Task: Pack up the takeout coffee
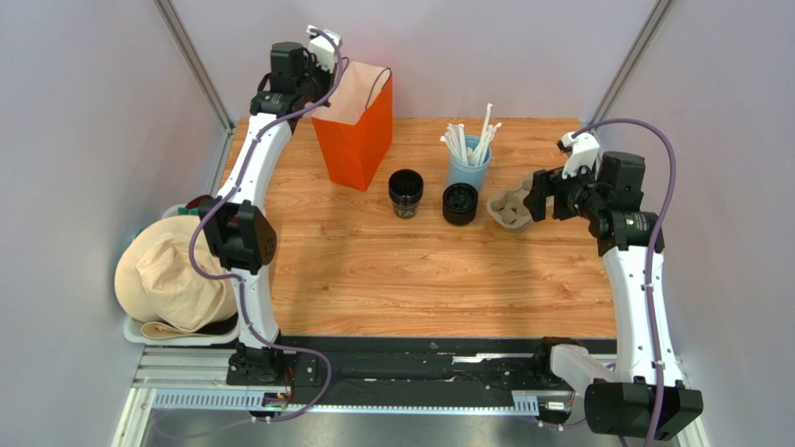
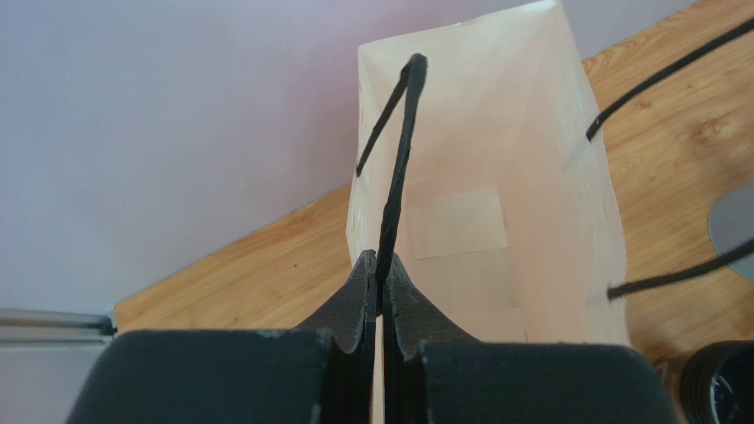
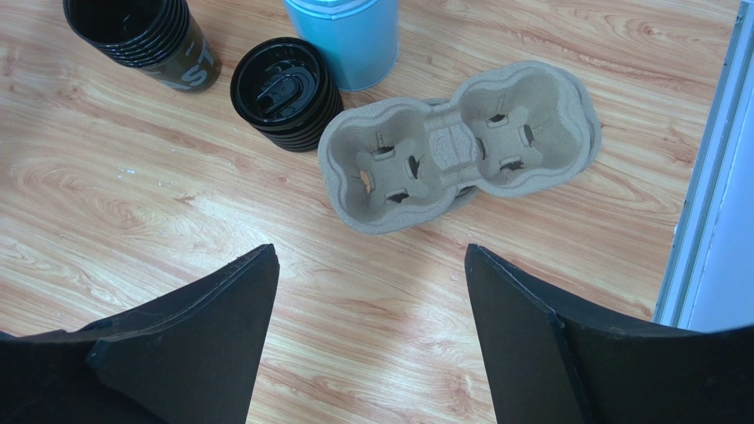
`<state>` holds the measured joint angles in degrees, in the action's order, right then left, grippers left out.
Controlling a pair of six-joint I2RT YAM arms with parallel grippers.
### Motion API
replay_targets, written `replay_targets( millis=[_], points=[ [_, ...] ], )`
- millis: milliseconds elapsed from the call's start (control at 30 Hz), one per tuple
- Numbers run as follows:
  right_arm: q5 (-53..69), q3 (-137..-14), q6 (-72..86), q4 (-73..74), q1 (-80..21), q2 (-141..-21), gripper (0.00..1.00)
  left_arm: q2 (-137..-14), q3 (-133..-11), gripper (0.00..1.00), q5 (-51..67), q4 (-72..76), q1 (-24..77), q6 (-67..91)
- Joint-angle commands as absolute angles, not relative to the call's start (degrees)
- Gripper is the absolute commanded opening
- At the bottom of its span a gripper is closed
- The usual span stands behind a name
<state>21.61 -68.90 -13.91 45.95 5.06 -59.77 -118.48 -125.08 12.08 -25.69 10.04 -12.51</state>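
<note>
The left gripper (image 2: 382,281) is fully closed on the black handle (image 2: 398,150) of the orange paper bag (image 1: 359,135). The bag stands upright at the rear of the bench (image 1: 373,270).

The right gripper (image 3: 370,256) is wide open and holds nothing. It hovers over the bench beside the moulded cardboard tray (image 3: 456,146).

The takeout coffee cup (image 1: 406,194) stands open-topped on the bench, between the bag and the black lid stack (image 1: 460,203), apart from both grippers. The pale blue cup of straws (image 1: 468,166) stands just behind the lid stack.
</note>
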Motion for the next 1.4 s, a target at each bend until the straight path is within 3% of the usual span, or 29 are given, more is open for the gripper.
replay_targets(
  millis=[0, 967, 1367],
  points=[
    [23.1, -68.4, -13.9, 43.6, 4.8, -58.6, 0.82, -107.3, -120.4, 0.00, 11.4, -27.2, 10.2, -9.4],
    [26.1, -67.3, -13.2, 42.9, 4.8, -56.5, 0.81, -59.7, -82.7, 0.01, 31.9, -35.4, 10.2, -3.3],
    [26.3, -67.1, -13.1, 42.6, 4.8, -56.9, 0.81, -58.2, -77.3, 0.01, 39.4, -34.5, 10.2, -0.3]
  ],
)
